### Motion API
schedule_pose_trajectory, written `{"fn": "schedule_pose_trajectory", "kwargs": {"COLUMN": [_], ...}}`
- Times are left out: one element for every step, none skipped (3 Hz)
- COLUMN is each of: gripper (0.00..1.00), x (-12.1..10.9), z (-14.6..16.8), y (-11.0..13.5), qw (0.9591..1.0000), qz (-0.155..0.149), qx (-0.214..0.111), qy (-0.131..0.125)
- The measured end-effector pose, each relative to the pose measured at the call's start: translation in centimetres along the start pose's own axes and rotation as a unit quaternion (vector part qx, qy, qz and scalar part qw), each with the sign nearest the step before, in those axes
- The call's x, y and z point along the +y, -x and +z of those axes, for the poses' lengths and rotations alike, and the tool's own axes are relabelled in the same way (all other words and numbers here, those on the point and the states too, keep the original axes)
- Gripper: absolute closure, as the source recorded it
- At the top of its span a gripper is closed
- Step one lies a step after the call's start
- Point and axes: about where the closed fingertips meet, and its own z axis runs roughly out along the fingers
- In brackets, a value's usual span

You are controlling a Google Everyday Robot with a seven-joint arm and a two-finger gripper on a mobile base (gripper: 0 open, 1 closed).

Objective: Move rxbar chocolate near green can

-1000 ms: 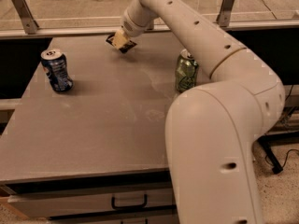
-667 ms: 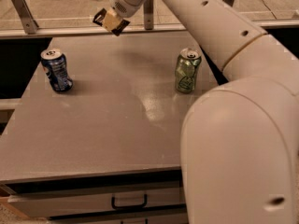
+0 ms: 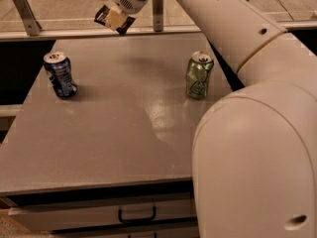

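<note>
Since a second ago the gripper [image 3: 115,20] has risen and swung left, away from the tabletop to a spot above the table's [image 3: 114,133] far edge; over the last fraction of a second it has hardly shifted. The green can [image 3: 199,76], partly covered by the arm [image 3: 223,19] back then, now shows in full, and neither can has moved.

The gripper hangs high in the upper left of the view, in front of the rail [image 3: 49,32] that runs behind the table and just left of a vertical post [image 3: 157,6]. It is clamped on the bar [image 3: 102,15], whose dark wrapper sticks out to the left of a tan finger pad and tilts down toward the right. The bar is in the air, clear of the table, touching nothing but the gripper.

The green can stands upright on the right half of the table, near the right edge, its silver top facing up and its side slightly dented. The bar is well apart from it, up and to the left. A blue can [image 3: 59,74] stands on the left side, near the left edge, leaning a little. The two cans sit at about the same depth, with a wide stretch of grey tabletop between them.

The white arm reaches from the lower right, where its bulky housing [image 3: 257,157] fills the corner, diagonally up to the gripper. Below the table's front edge is a drawer [image 3: 74,217] with a dark handle [image 3: 136,215].
</note>
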Motion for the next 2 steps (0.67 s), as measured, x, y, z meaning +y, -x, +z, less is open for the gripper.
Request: {"fn": "schedule_pose_trajectory", "kwargs": {"gripper": [1.0,1.0], "x": [1.8,3.2], "z": [0.6,-0.1], "y": [-2.9,-7.0], "qw": [0.999,0.995], "qz": [-0.013,-0.022], "qx": [0.028,0.078], "qy": [0.032,0.059]}}
